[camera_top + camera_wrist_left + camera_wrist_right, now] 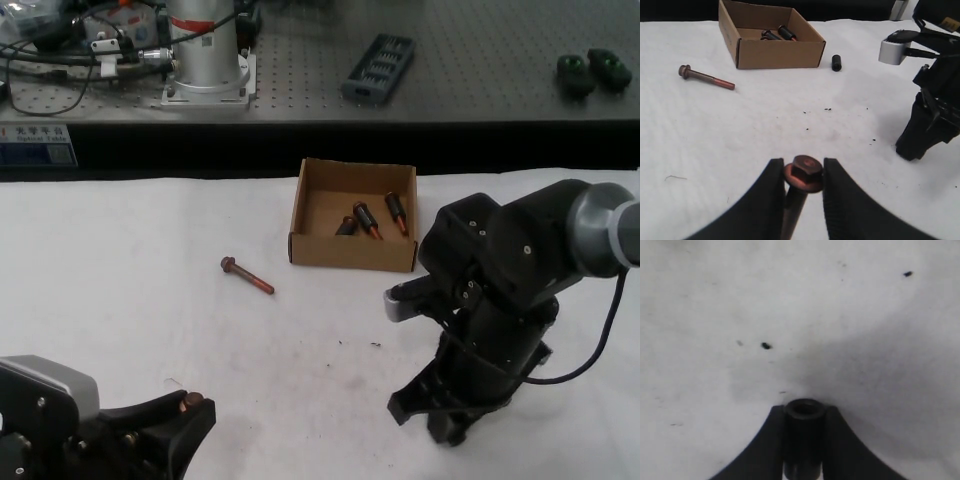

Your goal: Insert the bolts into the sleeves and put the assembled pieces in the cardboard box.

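My left gripper (803, 169) is shut on a copper bolt (796, 197), whose hex head sticks out between the fingertips. It sits low at the near left of the bench (186, 408). My right gripper (804, 412) is shut on a black sleeve (803, 440), open end facing up, away from the white cloth just below. The right arm (500, 290) stands at the right, pointing down. The cardboard box (350, 252) lies at the middle back, with three assembled pieces (366, 220) inside. A second bolt (247, 275) lies loose left of the box. A loose black sleeve (836, 62) stands just right of the box.
The white cloth (120, 300) covers the bench; small dark specks (827, 108) dot its middle. Behind it runs a perforated metal plate with a silver post (205, 50), cables, a dark block (378, 66) and two green-black parts (593, 72).
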`<control>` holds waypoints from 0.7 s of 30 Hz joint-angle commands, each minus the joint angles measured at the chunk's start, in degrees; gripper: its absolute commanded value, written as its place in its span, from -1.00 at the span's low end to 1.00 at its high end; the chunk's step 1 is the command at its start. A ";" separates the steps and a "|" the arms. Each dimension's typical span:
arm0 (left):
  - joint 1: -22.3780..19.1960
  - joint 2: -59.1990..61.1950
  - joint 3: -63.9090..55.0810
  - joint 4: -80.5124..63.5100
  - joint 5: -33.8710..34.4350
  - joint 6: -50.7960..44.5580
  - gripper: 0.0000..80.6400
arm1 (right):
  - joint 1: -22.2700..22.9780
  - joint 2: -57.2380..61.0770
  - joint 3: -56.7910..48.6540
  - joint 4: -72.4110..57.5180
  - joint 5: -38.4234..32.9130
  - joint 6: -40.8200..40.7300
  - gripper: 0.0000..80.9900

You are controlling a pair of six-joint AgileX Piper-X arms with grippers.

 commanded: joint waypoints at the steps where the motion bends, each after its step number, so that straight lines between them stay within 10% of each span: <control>1: 0.02 0.16 -0.59 -0.27 -0.44 1.28 -0.98 | 0.21 -3.26 -0.19 -0.09 -5.52 -0.03 -0.82; 21: 0.02 0.16 -0.59 -5.87 1.28 2.33 -0.98 | 7.59 -39.08 33.20 -43.96 1.56 4.62 -0.82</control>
